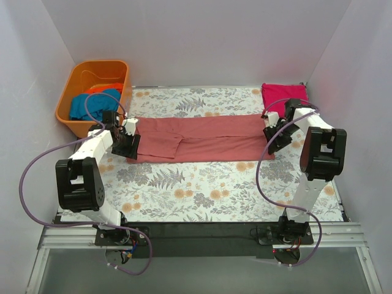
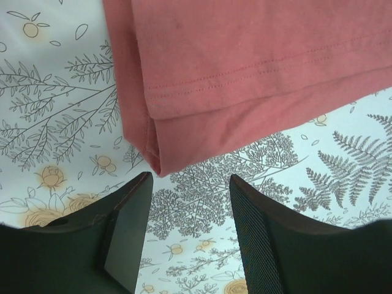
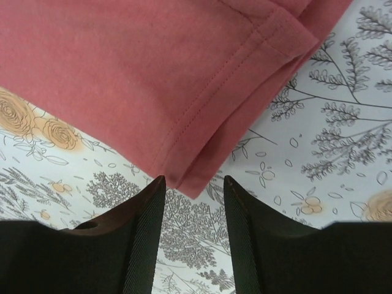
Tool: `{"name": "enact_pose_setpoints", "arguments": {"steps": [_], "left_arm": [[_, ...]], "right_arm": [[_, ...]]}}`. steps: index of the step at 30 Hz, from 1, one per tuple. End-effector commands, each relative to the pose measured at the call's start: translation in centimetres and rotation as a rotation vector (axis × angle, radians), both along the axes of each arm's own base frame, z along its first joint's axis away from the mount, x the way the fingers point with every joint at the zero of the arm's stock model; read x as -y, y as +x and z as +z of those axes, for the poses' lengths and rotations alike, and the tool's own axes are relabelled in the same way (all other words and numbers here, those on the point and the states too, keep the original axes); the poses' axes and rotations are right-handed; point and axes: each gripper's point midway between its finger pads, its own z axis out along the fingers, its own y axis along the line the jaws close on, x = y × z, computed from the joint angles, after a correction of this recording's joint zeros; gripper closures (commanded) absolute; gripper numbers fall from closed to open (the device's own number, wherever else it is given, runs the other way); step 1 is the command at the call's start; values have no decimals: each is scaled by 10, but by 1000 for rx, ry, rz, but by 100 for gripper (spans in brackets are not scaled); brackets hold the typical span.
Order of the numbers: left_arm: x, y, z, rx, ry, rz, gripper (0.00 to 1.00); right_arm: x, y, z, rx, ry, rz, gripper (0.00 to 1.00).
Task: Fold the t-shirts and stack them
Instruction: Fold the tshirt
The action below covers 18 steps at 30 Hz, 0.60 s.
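Note:
A brick-red t-shirt lies folded into a long band across the table. My left gripper is open at its left end; the left wrist view shows the shirt's folded corner just ahead of the open left gripper. My right gripper is open at the shirt's right end; its corner lies just ahead of the open right gripper. A folded magenta-pink t-shirt lies at the back right. Teal-blue and orange t-shirts lie in the tub.
An orange plastic tub stands at the back left, beyond the table's corner. A floral cloth covers the table. White walls close in the left, right and back sides.

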Motion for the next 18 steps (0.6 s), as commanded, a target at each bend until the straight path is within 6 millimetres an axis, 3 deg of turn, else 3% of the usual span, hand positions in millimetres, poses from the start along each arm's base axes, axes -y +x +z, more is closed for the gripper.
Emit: {"name": "enact_pose_setpoints", "arguments": {"steps": [1,5,7,11,14,17,18], "left_arm": [[-1,8,-7,25,0,33,48],[-3,5,-27,-6,9,49,50],[-6,3,-39,-32,21,54,55],[-11,4,-48,-45,48,62,78],[-16,8,-46,-38,76,63,87],[-18,21,-35,5,85,51,92],[-16,24,-31,11,71,46,91]], "right_arm": [[-5,-1,-11,-23,23,-37,51],[2,-4,-25,-40,-12,-30,58],[4,-6,-33,-52,-27,-27,67],[8,-19,-43,-87,-45,2,98],[12,-34,-43,-97,-70,29,99],[14,-68,-42,-124,-88,86,99],[12,-89,-40,-142,-86,107,99]]}}
